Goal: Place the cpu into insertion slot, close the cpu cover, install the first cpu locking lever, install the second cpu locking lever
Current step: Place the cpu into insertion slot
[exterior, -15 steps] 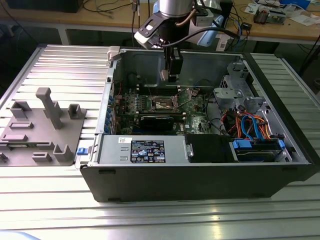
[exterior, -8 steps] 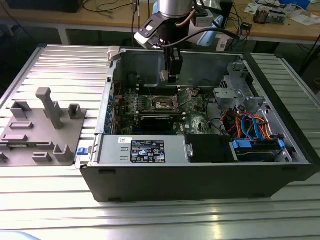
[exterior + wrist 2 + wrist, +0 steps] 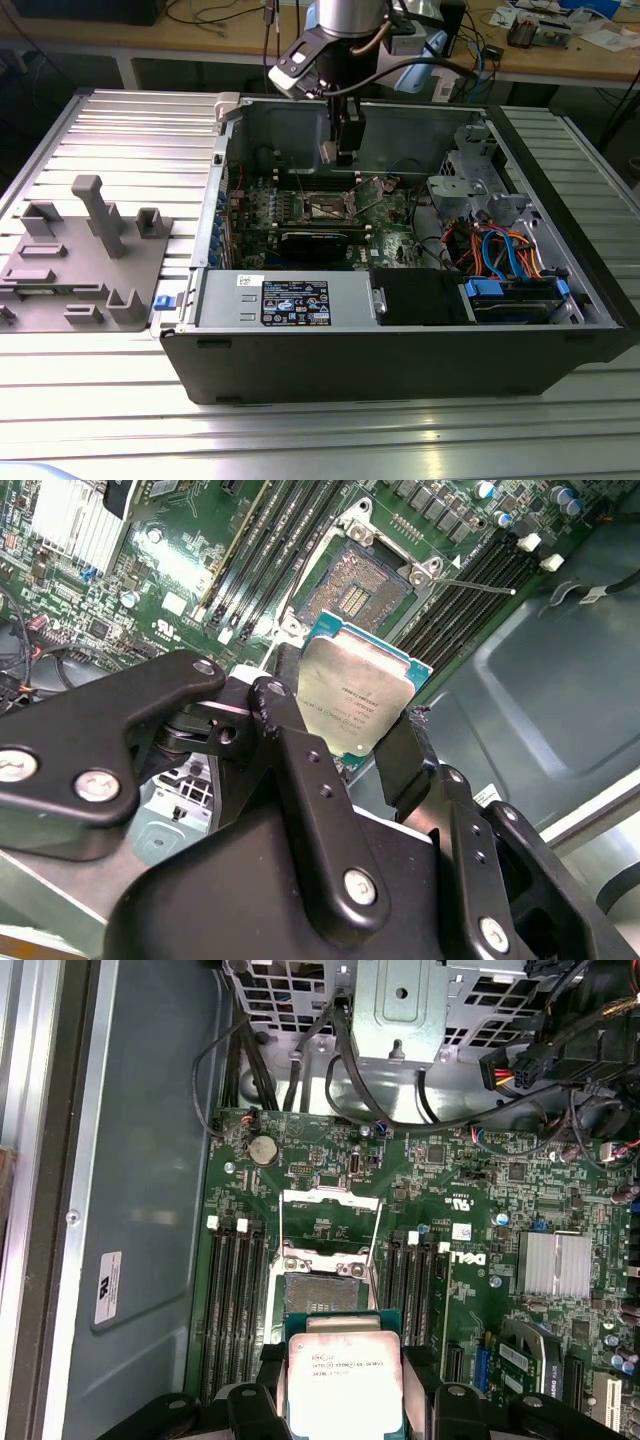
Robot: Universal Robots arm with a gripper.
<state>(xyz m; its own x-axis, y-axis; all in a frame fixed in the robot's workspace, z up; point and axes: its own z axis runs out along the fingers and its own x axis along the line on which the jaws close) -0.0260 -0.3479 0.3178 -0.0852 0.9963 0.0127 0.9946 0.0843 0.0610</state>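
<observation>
My gripper (image 3: 340, 152) hangs inside the open computer case, above the green motherboard. It is shut on the cpu (image 3: 355, 705), a flat silver square chip clamped by its edges between the two black fingers (image 3: 285, 695). The chip (image 3: 343, 1385) hovers a little short of the insertion slot (image 3: 322, 1290), apart from it. The slot (image 3: 355, 588) is bare, with its brownish contact field showing. The cpu cover (image 3: 330, 1197) stands swung open on the drive cage side of the slot. Two thin wire levers (image 3: 375, 1240) are raised beside it.
Rows of black memory slots (image 3: 235, 1300) flank the socket. A long black card (image 3: 318, 243) lies nearer the case front, beside the power supply (image 3: 285, 298). A metal drive cage (image 3: 478, 190) and coloured cables (image 3: 500, 250) sit at the exterior view's right. A grey fixture (image 3: 85, 250) stands outside the case.
</observation>
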